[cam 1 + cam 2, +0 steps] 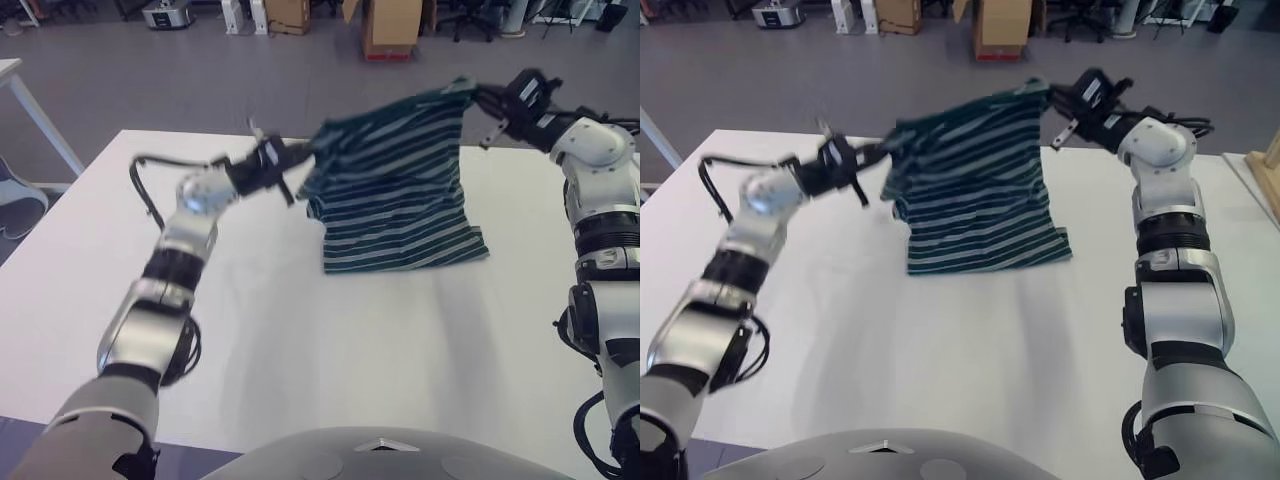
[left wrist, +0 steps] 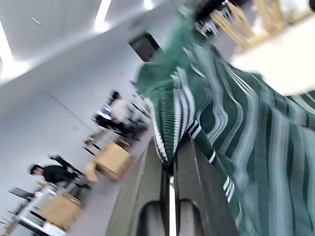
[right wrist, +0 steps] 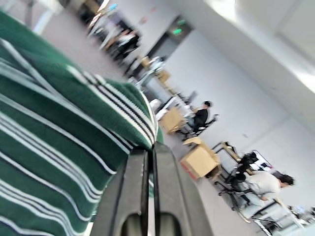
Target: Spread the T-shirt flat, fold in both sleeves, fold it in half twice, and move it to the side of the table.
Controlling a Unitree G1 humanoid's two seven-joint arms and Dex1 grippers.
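— Judging from the head camera, where did we record the T-shirt [image 1: 395,190]?

— We recorded it hanging between the two arms over the far half of the table [image 1: 300,340]. Its top edge was raised, its bottom hem appeared to rest on the tabletop, and the cloth was bunched and not yet flat.

— And the grips?

— We found the left gripper [image 1: 306,157] pinched shut on one top corner. The right gripper [image 1: 478,93] was pinched shut on the other corner, which sat higher. At each wrist the fingers [image 2: 147,182] were closed to a sliver, with striped cloth gathered at the tips.

— What did we advise for the spreading?

— We judged that the corners should be levelled and drawn apart until the top edge was taut. They should then be lowered away from the hem, so the cloth laid out without folding under itself. We flagged one risk: the bunched hold on the left might hide a sleeve. We advised release only once the cloth lay on the table.
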